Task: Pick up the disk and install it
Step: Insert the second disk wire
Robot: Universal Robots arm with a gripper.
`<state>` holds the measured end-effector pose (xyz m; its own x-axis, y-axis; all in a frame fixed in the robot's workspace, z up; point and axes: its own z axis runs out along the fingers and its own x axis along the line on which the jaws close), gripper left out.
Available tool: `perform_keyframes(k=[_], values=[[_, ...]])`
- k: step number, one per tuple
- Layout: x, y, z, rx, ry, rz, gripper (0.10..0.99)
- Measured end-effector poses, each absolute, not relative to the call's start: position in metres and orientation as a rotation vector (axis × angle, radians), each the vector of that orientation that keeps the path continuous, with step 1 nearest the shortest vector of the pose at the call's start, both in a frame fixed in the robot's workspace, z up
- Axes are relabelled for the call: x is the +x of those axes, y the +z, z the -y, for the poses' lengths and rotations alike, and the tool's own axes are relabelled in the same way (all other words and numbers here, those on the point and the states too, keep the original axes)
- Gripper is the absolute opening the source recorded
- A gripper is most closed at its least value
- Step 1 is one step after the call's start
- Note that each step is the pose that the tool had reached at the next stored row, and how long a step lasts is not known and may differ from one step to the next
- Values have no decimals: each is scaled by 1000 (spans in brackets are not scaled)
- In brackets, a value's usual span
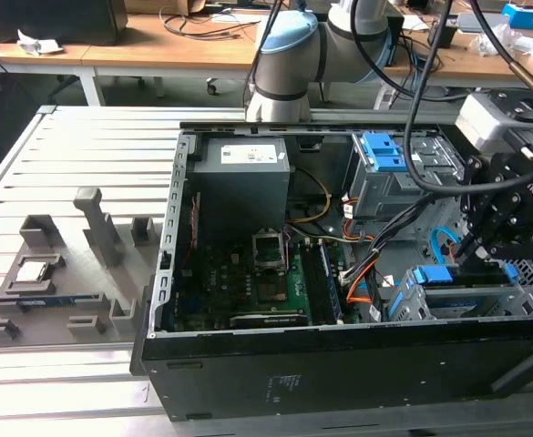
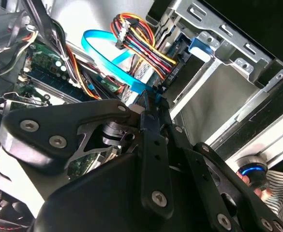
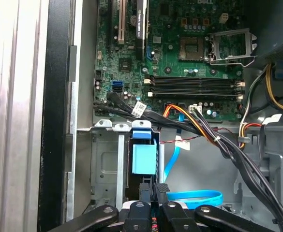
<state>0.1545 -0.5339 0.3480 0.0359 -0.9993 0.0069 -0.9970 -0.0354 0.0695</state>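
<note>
An open computer case point(image 1: 339, 364) sits on a slatted metal table point(image 1: 75, 164) — its green motherboard point(image 3: 180, 63) exposed, with an empty processor socket point(image 3: 230, 46). A grey power supply point(image 1: 240, 177) fills one corner. Orange and black cables point(image 3: 204, 128) and a flat blue cable point(image 2: 107, 55) cross the interior. Grey fixtures point(image 1: 56, 273) stand on the table beside the case.
</note>
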Motion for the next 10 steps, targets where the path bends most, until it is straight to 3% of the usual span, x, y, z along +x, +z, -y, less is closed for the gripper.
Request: perform_keyframes(k=[10], values=[[154, 348, 545, 2257, -140, 2171, 161]])
